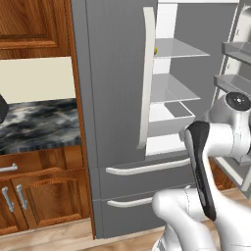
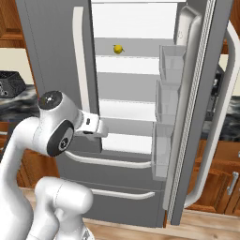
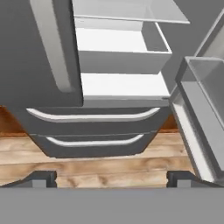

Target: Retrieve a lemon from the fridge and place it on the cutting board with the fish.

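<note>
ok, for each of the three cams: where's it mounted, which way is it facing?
Left base view: behind-left of arm, faces fridge; arm at lower right.
Right base view: behind-right, faces the open compartment, lemon on upper shelf; arm at lower left.
Hand view: on the hand, looks at lower drawers; open gripper at bottom.
Both base views share fridge and lemon.

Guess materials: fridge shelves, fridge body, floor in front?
Shelves: look like glass, pale and see-through with thin bright edges. Fridge body: flat matte grey, likely painted or brushed metal; the render leaves that open. Its door handle is glossy white, plastic-looking. Floor: light wood planks, with visible grain and board seams.
</note>
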